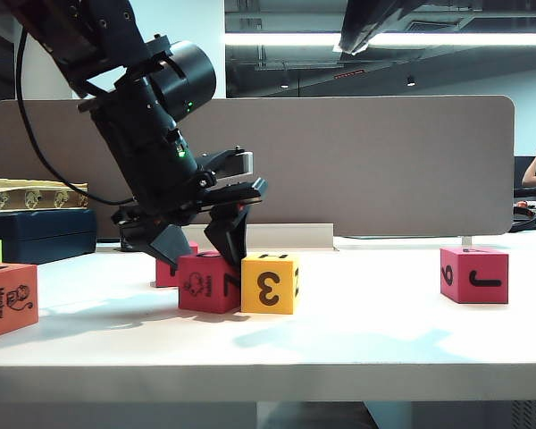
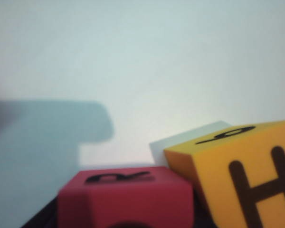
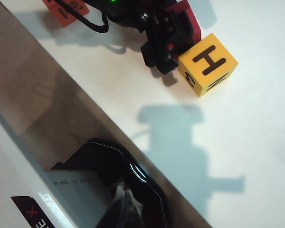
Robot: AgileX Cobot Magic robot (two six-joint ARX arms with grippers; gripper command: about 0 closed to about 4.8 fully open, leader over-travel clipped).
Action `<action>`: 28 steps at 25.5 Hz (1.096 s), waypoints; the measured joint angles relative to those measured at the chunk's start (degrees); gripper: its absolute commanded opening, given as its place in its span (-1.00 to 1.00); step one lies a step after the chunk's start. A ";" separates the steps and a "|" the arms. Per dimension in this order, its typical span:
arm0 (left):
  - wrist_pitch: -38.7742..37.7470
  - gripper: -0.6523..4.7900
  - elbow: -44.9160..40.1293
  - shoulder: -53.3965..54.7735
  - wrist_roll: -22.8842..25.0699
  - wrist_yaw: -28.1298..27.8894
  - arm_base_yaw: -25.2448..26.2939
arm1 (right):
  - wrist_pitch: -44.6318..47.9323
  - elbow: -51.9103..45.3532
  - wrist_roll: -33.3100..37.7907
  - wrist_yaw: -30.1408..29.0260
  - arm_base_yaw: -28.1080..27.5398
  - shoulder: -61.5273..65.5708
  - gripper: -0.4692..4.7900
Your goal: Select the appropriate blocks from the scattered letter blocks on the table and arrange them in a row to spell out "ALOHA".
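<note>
**Left hand astride the rabbit block**

The left hand stands over the pink-red rabbit block, its fingers spread to either side of that block and not clamping it. The yellow block touches the rabbit block's side on the table. The pink-red J block lies well apart from the yellow one. The right hand is high above the table, closed.

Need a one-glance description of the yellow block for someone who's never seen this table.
Start at the grey-brown divider panel behind the white table; just in front of its middle the left gripper reaches down. The yellow block sits by it, touching a pink-red block. It is the only yellow cube, showing a black 3 in front and an H on top.
</note>
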 measured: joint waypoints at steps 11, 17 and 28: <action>-7.98 0.66 8.90 -0.07 3.08 -2.84 0.00 | 0.00 0.00 0.00 0.00 -0.02 0.00 -0.84; -11.63 0.59 10.60 -0.09 4.81 -8.85 0.02 | -0.02 0.00 0.00 0.02 -0.02 0.00 -0.84; -21.59 -0.15 10.80 -3.13 7.23 -10.69 7.85 | 0.04 0.00 0.00 1.99 -0.02 -0.13 -0.84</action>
